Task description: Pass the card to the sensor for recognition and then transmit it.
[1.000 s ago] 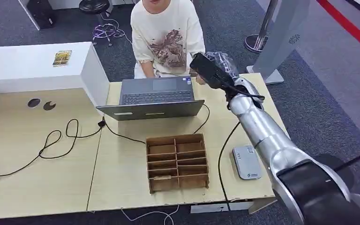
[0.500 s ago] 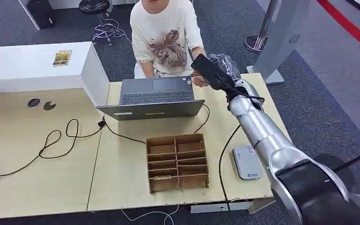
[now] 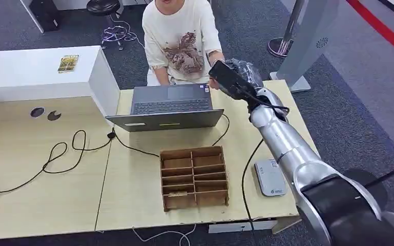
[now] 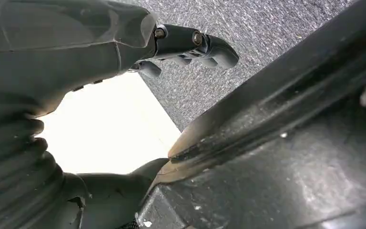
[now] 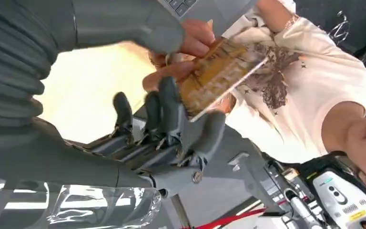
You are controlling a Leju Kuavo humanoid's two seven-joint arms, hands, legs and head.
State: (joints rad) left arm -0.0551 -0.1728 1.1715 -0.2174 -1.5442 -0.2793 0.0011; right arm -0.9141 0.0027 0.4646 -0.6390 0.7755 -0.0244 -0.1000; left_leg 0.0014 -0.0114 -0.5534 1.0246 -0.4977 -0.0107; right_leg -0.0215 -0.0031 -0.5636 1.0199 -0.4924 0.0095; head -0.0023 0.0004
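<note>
- The right hand (image 5: 171, 119) reached past the grey laptop (image 3: 170, 105), its thumb and fingers open beside the flat yellow-brown card (image 5: 219, 74).
- A person's hand (image 5: 190, 52) gripped that card.
- The left hand (image 4: 138, 52) held nothing, fingers apart.

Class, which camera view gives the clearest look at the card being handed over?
The right wrist view: the yellow patterned card sits close up between the right hand and the person's hand. In the head view the right hand covers it. The left wrist view looks at carpet instead.
</note>
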